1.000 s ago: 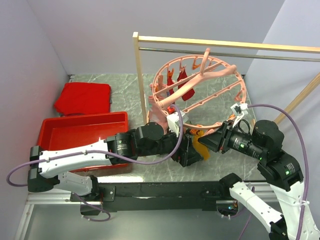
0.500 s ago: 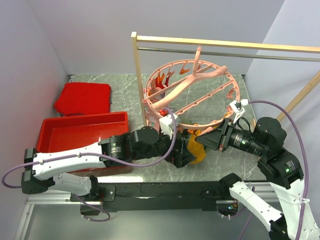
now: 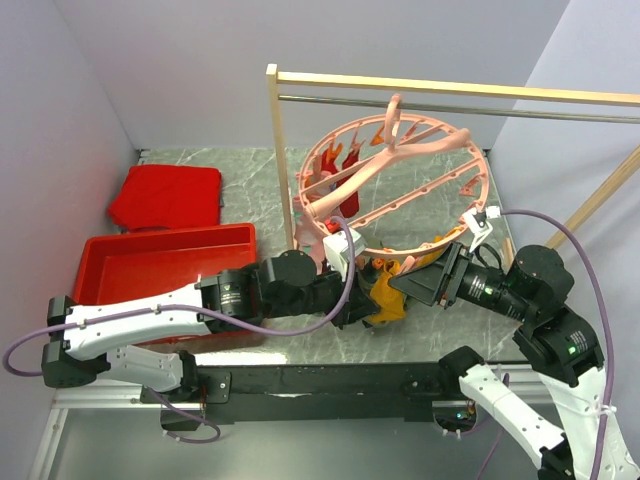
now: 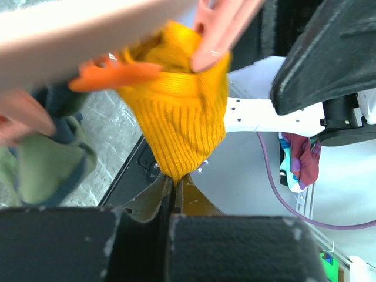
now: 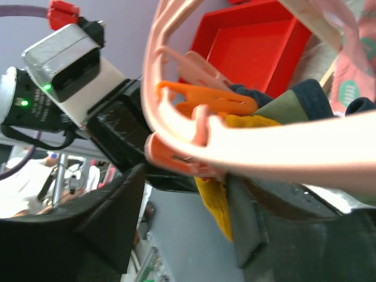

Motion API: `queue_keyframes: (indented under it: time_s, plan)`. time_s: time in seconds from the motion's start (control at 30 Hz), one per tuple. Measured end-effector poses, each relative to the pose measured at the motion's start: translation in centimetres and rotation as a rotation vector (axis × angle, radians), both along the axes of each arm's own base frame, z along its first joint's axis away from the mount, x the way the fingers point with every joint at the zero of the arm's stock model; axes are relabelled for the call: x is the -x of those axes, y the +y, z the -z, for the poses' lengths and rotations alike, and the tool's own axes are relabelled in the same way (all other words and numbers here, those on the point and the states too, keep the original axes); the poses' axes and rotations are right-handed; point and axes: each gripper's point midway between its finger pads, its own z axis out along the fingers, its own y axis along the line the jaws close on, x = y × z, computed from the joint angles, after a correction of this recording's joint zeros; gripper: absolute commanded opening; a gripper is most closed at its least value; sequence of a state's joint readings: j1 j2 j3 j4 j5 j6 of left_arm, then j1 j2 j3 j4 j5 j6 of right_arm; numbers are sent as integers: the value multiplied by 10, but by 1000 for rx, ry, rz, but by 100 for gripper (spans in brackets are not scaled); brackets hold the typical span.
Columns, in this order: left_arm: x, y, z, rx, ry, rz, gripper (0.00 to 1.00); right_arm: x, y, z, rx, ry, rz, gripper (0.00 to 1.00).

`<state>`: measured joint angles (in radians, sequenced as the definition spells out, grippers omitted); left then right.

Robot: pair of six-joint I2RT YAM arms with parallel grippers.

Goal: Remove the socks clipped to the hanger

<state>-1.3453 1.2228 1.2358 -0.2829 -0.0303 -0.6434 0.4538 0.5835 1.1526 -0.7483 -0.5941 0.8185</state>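
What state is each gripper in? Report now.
Left gripper: shut on the mustard sock, at its tip.
Right gripper: jaws straddle a hanger clip; whether they press it cannot be told.

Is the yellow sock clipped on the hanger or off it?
Clipped on. A pink clip grips the top of the yellow sock under the hanger, while the left pincer is shut on its tip.

The left arm (image 3: 160, 315) reaches low and to the right along the front. The left gripper (image 3: 370, 303) is pinched tight on the tip of a mustard sock (image 4: 176, 111). The right arm (image 3: 545, 300) folds back to the left, and the right gripper (image 3: 412, 283) faces the left one with its fingers spread wide.
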Motion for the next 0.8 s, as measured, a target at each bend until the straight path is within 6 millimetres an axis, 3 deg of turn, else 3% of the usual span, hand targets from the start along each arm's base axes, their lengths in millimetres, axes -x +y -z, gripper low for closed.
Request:
queue_keyframes:
  time_s: [0.23, 0.4, 0.57, 0.8]
  plan:
    - [3, 12, -14, 31, -3, -1, 2, -9, -12, 10, 69, 13, 92, 72]
    - [6, 20, -27, 64, -9, 6, 3, -17, -21, 0, 117, -33, 147, 72]
    - [9, 17, -20, 35, 2, 26, 4, -22, -24, -11, 132, -84, 162, 70]
    - [12, 5, -21, 20, 11, 60, 5, -22, -24, -9, 160, -113, 144, 73]
